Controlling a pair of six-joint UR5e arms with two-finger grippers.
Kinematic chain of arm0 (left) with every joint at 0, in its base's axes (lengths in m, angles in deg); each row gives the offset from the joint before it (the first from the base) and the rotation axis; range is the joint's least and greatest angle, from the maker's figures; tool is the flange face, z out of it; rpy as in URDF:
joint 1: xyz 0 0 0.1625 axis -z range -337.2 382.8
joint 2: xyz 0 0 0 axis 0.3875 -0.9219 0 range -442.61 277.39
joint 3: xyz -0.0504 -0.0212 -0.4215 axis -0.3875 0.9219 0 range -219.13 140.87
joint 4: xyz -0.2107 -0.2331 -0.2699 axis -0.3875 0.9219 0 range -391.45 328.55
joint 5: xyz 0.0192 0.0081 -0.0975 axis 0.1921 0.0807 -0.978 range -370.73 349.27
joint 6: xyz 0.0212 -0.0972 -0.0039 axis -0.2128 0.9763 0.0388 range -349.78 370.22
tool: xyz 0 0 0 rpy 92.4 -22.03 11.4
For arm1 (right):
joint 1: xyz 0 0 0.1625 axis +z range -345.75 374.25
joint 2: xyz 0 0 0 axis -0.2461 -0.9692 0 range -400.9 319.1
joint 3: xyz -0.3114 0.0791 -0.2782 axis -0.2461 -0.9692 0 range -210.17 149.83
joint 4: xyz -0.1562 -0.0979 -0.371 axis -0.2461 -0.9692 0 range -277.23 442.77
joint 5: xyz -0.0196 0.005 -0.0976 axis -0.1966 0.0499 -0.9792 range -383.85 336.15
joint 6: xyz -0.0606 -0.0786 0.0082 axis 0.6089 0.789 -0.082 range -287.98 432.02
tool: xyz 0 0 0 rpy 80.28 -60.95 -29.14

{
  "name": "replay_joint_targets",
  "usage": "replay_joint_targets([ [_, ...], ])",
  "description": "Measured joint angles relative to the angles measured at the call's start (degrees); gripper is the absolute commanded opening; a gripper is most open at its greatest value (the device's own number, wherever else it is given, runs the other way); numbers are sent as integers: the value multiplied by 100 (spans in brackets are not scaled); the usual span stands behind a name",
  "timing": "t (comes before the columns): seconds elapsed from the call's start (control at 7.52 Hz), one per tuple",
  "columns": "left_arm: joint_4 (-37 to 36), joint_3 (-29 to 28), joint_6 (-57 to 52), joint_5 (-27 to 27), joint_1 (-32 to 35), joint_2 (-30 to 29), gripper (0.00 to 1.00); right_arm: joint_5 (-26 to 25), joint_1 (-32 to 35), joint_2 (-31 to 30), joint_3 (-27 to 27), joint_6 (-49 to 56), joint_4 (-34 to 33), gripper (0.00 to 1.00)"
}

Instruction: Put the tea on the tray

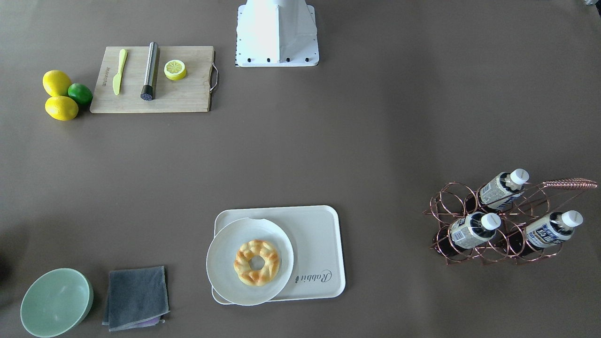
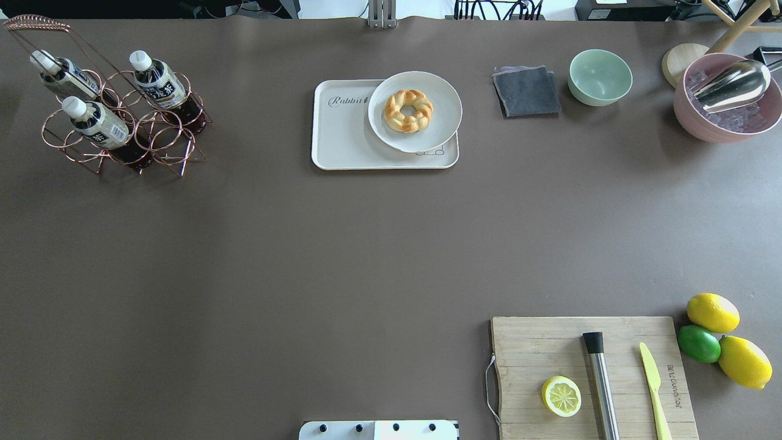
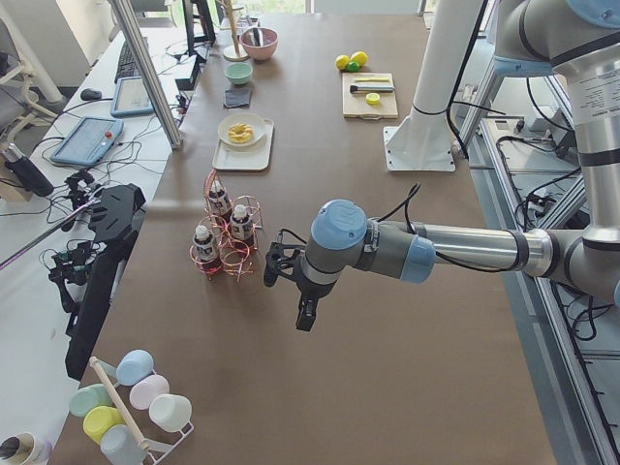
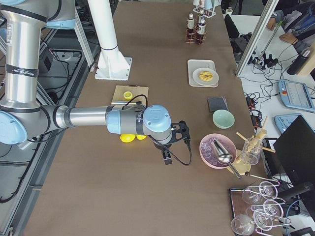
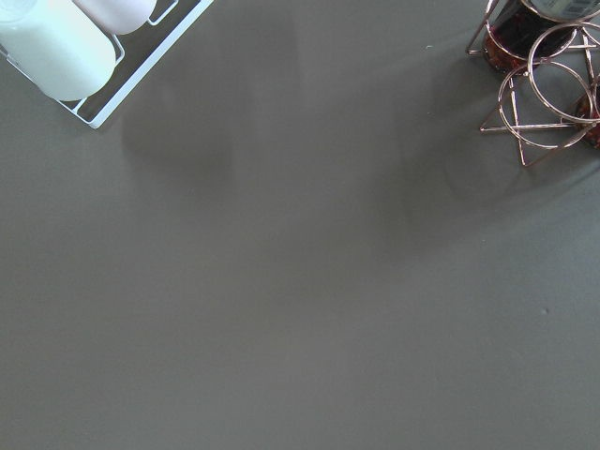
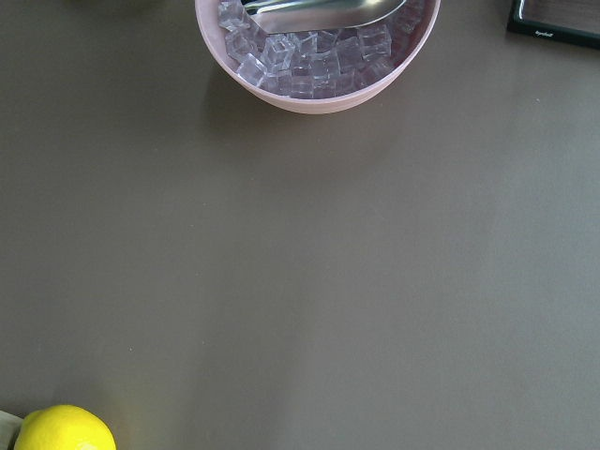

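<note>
Three alike tea bottles [image 1: 504, 188] [image 1: 472, 229] [image 1: 551, 229] stand upright in a copper wire rack [image 1: 446, 211] at the table's far left in the overhead view [image 2: 98, 122]. The off-white "Rabbit" tray [image 1: 317, 234] lies mid-table [image 2: 342, 137]; a white plate [image 2: 440, 104] with a ring pastry [image 2: 408, 110] covers part of it. My left gripper [image 3: 304, 318] hangs over bare table just short of the rack [image 3: 228, 242]; it is open. My right gripper [image 4: 167, 157] hovers near the pink ice bowl [image 4: 219, 150]; it is open too.
A wooden cutting board [image 2: 592, 373] holds a half lemon, a steel muddler and a yellow knife. Lemons and a lime [image 2: 699, 343] lie beside it. A green bowl [image 2: 600, 76], a grey cloth [image 2: 526, 91] and the pink ice bowl [image 2: 727, 98] stand along the far edge.
</note>
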Motion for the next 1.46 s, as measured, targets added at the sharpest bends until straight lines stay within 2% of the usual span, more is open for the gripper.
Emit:
replay_joint_targets([
  [0.66,-47,-11,-23,0,-28,26,97,-143,3,-6,-7,2,0,100],
  [1.06,-579,45,-282,-119,3,25,97,-581,8,-1,-8,10,0,100],
  [1.46,-693,33,-322,-137,17,39,97,-649,9,-6,-6,-13,-3,100],
])
